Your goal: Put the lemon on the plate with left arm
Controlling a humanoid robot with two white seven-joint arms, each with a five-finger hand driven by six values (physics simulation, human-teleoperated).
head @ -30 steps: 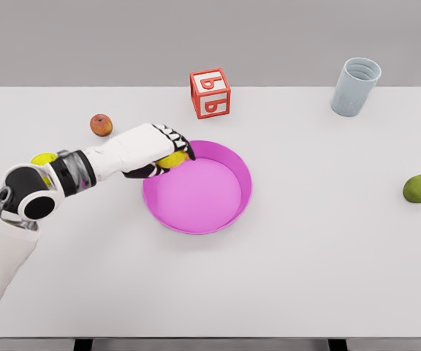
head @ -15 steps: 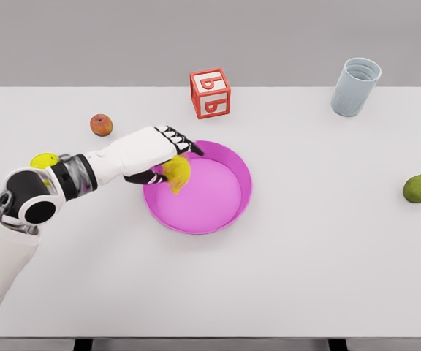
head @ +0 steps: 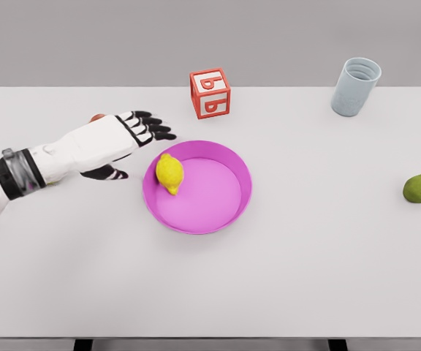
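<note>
Head view: the lemon (head: 169,173) lies inside the pink plate (head: 234,156), against the plate's left inner wall, free of any hand. The plate sits on the white table (head: 210,285), a little left of the middle.

The left hand (head: 119,137) hangs over the table just left of the plate, apart from both the plate and the lemon. Its fingers (head: 152,125) are released and spread, the dark tips pointing right toward the plate's upper left rim, and they hold nothing. The thumb (head: 107,172) points out below the palm, near the table surface. The white forearm runs back to the left edge of the picture.

A small part of a red apple (head: 96,117) shows just above the hand's knuckles; the hand hides most of it.

A red alphabet block (head: 210,93) with a white face and a red letter stands behind the plate, near its far rim but apart from it. A pale blue cup (head: 356,86) stands upright at the far right of the table. A green pear (head: 419,188) lies near the right edge, well apart from the plate.
</note>
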